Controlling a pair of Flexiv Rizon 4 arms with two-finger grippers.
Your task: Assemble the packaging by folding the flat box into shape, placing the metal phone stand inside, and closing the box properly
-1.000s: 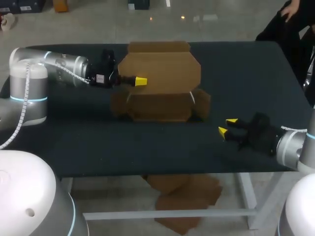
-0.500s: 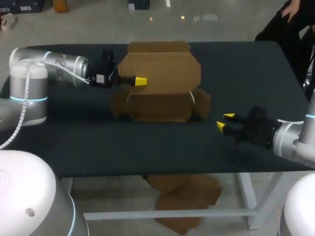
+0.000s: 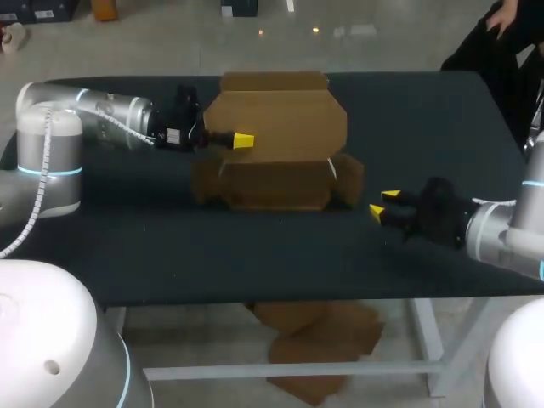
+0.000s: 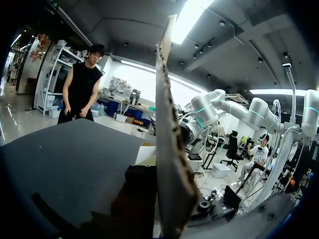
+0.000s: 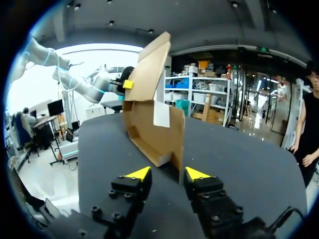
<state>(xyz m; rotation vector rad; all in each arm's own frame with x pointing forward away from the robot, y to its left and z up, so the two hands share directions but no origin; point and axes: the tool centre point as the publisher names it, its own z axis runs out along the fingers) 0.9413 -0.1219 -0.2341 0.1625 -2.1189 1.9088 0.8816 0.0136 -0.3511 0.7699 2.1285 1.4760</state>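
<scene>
A brown cardboard box (image 3: pixel 276 185) sits half folded at the table's middle, its low tray open toward me and its lid (image 3: pixel 280 119) standing up behind. My left gripper (image 3: pixel 242 140) is shut on the lid's left edge; in the left wrist view the lid (image 4: pixel 167 124) runs edge-on straight out from it, and one yellow tip shows, pale, just left of the lid. My right gripper (image 3: pixel 382 203) stands open just right of the box's right side flap (image 3: pixel 348 178). From the right wrist, that flap (image 5: pixel 175 134) stands upright just ahead of the right gripper (image 5: pixel 167 174), in line with the gap. No phone stand shows.
The dark table top (image 3: pixel 425 119) stretches wide to the right of the box and in front of it. The table's front edge runs a short way below my right arm in the head view.
My right gripper has moved left and away from the front edge, closer to the box's right side flap. The left arm and the lid have kept still.
</scene>
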